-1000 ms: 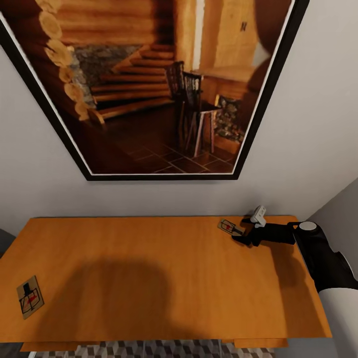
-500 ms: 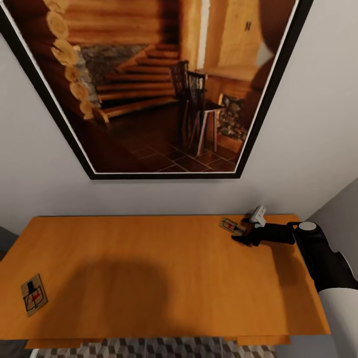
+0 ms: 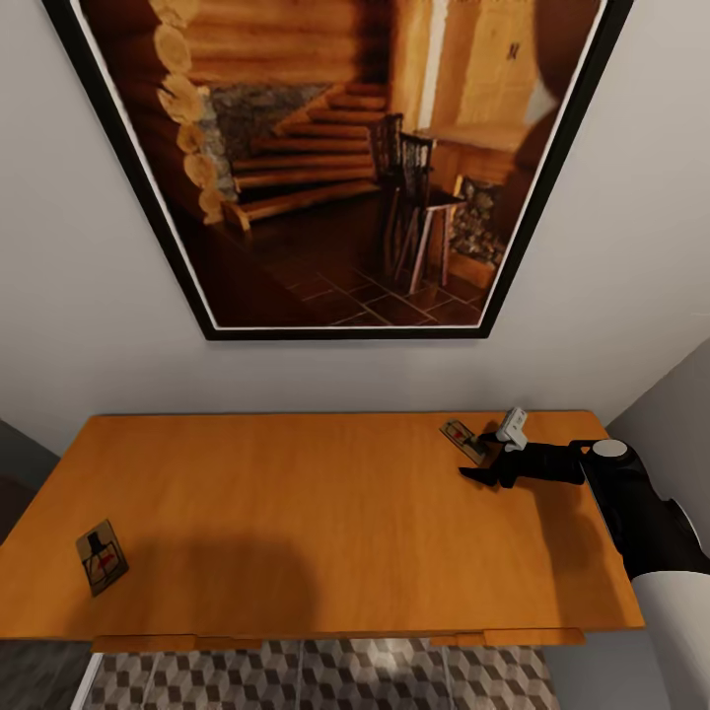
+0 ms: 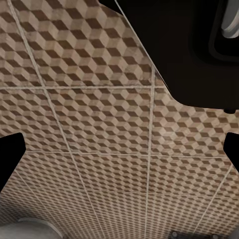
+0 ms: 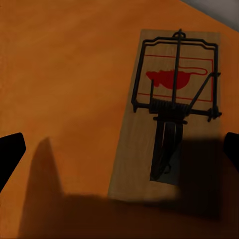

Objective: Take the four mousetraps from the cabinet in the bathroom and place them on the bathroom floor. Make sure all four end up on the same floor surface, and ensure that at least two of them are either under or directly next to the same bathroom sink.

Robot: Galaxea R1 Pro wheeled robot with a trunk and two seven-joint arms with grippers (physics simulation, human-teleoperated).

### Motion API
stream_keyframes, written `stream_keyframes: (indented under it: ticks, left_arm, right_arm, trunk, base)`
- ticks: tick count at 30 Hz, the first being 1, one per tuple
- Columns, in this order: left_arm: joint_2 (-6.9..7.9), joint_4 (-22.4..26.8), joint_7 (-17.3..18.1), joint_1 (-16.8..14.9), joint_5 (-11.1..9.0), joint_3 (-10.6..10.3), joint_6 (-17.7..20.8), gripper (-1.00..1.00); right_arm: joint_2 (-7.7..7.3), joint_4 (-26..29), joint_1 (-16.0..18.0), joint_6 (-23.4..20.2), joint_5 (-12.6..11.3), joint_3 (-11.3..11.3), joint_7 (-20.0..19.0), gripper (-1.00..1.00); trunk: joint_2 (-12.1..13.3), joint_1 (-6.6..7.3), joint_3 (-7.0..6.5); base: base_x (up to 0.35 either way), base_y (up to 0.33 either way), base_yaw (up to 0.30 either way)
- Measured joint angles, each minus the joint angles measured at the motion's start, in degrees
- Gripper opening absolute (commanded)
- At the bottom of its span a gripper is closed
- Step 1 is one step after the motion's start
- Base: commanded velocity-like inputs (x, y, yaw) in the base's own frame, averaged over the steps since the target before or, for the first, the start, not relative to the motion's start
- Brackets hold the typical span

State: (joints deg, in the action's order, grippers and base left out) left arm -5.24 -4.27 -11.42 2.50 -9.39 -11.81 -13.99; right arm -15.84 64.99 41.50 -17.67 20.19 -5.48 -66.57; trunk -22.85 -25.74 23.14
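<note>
Two mousetraps lie on the orange-brown cabinet top. One mousetrap is at the back right, the other near the front left corner. My right gripper is open just right of the back-right trap, its fingers reaching toward the trap's near end. In the right wrist view that mousetrap lies flat ahead between the spread fingertips, with its red mark and dark wire facing up. My left gripper hangs open over the cube-patterned bathroom floor, holding nothing.
A large framed picture of a log interior hangs on the white wall behind the cabinet. A grey wall closes in at the right. Patterned floor tiles show below the cabinet's front edge.
The whole head view has shifted as the camera moved, bringing more floor in below the cabinet front. The right gripper stays open beside the back-right mousetrap. The front-left trap lies where it was, but the back-right one has turned.
</note>
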Motion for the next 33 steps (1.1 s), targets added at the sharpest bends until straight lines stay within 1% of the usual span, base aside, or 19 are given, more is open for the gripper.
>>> stream_keyframes:
  ticks: [11, 22, 33]
  left_arm:
    - [0.0, 0.01, 0.0, 0.0, 0.0, 0.0, 0.0, 1.0]
    - [0.0, 0.02, 0.0, -0.01, 0.0, -0.01, -0.01, 1.0]
    - [0.0, 0.08, 0.0, 0.0, 0.0, 0.0, 0.0, 1.0]
  right_arm:
    - [-0.01, 0.0, 0.0, -0.05, 0.03, -0.01, -0.05, 1.0]
    - [0.01, -0.11, -0.03, -0.32, -0.46, -0.2, 0.04, 1.0]
    - [-0.07, -0.17, -0.02, -0.1, -0.29, -0.23, 0.97, 1.0]
  trunk:
    - [0.0, 0.0, 0.0]
    - [0.0, 0.0, 0.0]
    - [0.0, 0.01, 0.0]
  base:
    - [-0.001, 0.001, 0.0]
    - [0.0, 0.0, 0.0]
    - [0.0, 0.0, 0.0]
